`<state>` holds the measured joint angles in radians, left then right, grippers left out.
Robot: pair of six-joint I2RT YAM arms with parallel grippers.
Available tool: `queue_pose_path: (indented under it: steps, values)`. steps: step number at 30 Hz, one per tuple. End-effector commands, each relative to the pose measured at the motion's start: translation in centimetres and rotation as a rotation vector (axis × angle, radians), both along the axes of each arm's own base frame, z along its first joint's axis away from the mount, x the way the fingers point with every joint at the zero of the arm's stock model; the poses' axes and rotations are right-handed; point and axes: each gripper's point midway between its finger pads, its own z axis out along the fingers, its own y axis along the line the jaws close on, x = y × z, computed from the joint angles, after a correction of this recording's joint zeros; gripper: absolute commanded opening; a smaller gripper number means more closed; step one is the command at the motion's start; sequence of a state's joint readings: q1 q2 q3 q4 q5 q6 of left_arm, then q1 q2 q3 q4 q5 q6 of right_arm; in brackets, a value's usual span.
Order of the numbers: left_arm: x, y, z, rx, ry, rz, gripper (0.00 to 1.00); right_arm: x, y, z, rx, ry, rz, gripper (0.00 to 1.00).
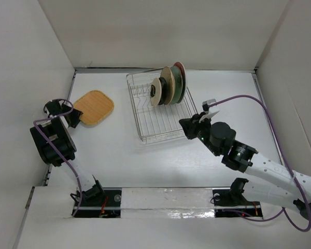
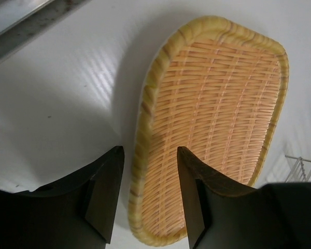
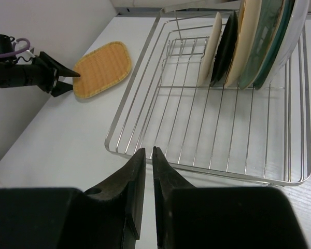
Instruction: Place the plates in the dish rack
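Six plates (image 1: 168, 85) racked — orange plate (image 2: 212, 119) rim between open left fingers (image 2: 103, 192).

The top camera looks down over everything; the left wrist camera sits close above the orange plate (image 2: 212, 129), which the right wrist camera sees from afar.

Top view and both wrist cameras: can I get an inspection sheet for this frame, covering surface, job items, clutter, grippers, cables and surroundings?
Surface: white table, no spills seen.
Job's things: the dish rack holds six plates upright at its far end; an orange woven plate lies flat on the table to its left.
Clutter: nothing seen.
Grippers: left gripper open, fingers straddling the woven plate's edge; right gripper shut, empty, by the rack's near right corner.
Cables: a purple cable arcs off the right arm, another off the left; neither touches the plates.
Surroundings: white walls on three sides.
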<state>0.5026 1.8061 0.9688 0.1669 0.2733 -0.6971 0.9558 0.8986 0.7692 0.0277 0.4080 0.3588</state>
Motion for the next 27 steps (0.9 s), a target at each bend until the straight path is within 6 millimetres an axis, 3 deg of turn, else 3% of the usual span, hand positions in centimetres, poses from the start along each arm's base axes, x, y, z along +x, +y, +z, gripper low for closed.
queue_pose_path:
  steps: [1,8,12,13,15,21,27]
  values:
    - [1.7,0.1,0.7,0.009,-0.033,-0.011,0.42,0.3,-0.2,1.0,0.028,-0.018,-0.01,0.16]
    - [2.1,-0.1,-1.2,-0.017,-0.011,0.001,0.36,0.4,-0.2,0.9,0.025,-0.016,-0.014,0.16]
    - [2.1,0.0,-1.3,-0.014,-0.014,0.007,0.11,0.5,-0.1,0.8,0.024,-0.016,-0.016,0.17]
    - [2.2,-0.1,-0.8,-0.011,-0.024,0.004,0.0,0.6,0.0,0.7,0.02,-0.013,-0.016,0.17]
    - [2.4,-0.4,0.3,-0.015,-0.057,-0.006,0.0,0.6,0.0,0.8,0.019,-0.012,-0.014,0.17]
    - [2.2,-1.7,6.4,0.01,-0.232,-0.05,0.0,0.4,-0.1,1.4,0.038,-0.022,-0.008,0.16]
    - [0.7,-3.1,12.2,0.038,-0.4,-0.047,0.0,-0.4,0.9,2.6,0.075,-0.032,0.059,0.18]
